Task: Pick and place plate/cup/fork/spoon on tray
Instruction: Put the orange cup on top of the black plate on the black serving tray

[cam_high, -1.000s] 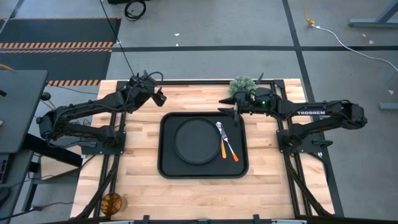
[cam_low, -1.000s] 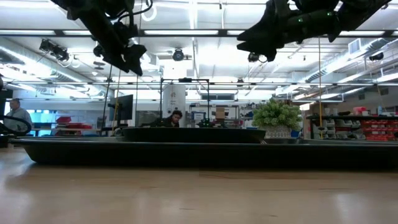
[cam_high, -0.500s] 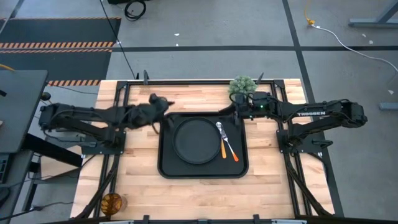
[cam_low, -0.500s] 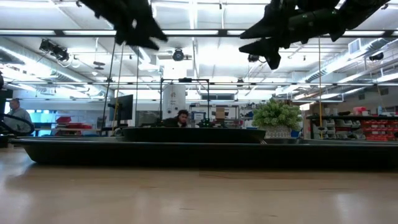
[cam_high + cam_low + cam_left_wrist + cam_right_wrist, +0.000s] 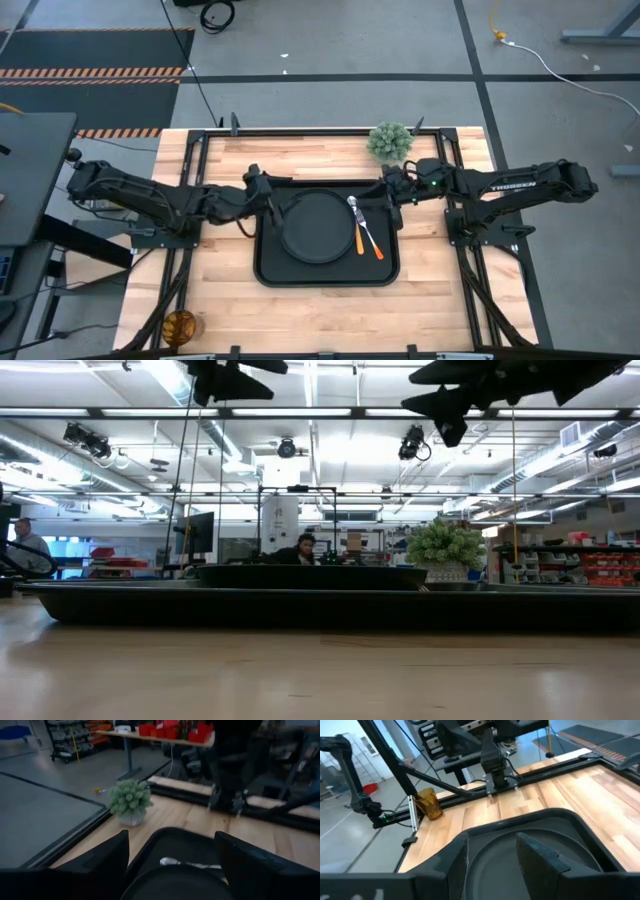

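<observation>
1. The tray (image 5: 327, 272) sits mid-table, and the plate (image 5: 313, 227) is already inside it, a bit left of centre.
2. Fork (image 5: 371, 238) and spoon (image 5: 356, 222) both lie in the tray just right of the plate, crossed over each other with the silver heads pointing to the far side and the orange handles toward the near side.
3. The cup (image 5: 180, 325) isn't on the tray. It's way off at the near-left corner of the table, well apart from everything else. The right wrist view catches it too (image 5: 429, 804), standing upright by the table frame.
4. Left gripper (image 5: 266, 190) hangs over the tray's far-left corner, just beside the plate. Its fingers (image 5: 102, 861) are spread wide with nothing between them.
5. Right gripper (image 5: 390, 187) is over the tray's far-right corner, near the spoon's head. Fingers (image 5: 540, 855) are apart here too, holding nothing.
6. A little green plant (image 5: 390, 141) stands on the far edge of the table, just beyond the right gripper.
7. Low view shows both arms up high, above the tray (image 5: 320, 603).
</observation>
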Motion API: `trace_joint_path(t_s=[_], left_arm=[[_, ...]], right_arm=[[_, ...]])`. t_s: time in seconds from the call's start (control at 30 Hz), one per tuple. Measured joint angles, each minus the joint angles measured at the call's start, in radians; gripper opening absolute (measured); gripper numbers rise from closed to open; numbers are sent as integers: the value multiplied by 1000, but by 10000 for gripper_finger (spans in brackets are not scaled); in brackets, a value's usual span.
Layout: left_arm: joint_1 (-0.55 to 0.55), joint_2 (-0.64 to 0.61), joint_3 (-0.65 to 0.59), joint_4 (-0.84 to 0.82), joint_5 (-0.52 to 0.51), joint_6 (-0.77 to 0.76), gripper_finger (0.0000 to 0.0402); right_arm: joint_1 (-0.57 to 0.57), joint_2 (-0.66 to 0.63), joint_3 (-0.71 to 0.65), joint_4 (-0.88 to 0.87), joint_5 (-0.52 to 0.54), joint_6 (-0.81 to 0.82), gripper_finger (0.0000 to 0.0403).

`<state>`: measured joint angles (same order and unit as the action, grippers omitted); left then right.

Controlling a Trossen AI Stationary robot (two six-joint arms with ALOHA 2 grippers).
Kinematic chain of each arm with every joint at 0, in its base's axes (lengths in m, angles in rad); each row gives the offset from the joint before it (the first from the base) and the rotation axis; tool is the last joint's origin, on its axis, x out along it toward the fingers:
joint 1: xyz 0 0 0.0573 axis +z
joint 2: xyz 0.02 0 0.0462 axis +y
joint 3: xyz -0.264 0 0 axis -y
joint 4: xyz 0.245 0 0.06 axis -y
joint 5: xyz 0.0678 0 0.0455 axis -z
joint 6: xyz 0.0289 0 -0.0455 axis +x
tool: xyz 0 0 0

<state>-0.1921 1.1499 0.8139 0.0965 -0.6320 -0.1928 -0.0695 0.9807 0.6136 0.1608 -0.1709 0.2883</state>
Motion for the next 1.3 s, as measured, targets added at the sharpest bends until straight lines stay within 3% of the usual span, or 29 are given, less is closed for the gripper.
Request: trace_joint_path(t_s=[0.13,0.27,0.43,0.63,0.8,0.9,1.1,1.2,1.3], left_arm=[[8,61,-1,95,42,79,292],[11,115,0,257,158,170,292],[8,126,17,307,219,233,292],[-6,126,50,84,218,132,292],[-99,126,50,-141,207,-63,292],[-206,126,50,-183,132,-93,292],[-422,106,51,-242,-44,-163,292],[-488,91,51,-341,-46,-282,292],[-526,64,53,-450,32,-438,292]], right_arm=[[12,-22,0,-60,13,39,172],[12,-9,0,-73,13,101,172],[12,43,0,2,85,45,172],[53,90,0,91,239,130,172],[251,174,0,255,561,102,172],[369,251,0,390,679,98,172],[537,441,0,609,814,87,172],[573,521,0,689,844,114,172],[580,564,5,764,856,135,172]])
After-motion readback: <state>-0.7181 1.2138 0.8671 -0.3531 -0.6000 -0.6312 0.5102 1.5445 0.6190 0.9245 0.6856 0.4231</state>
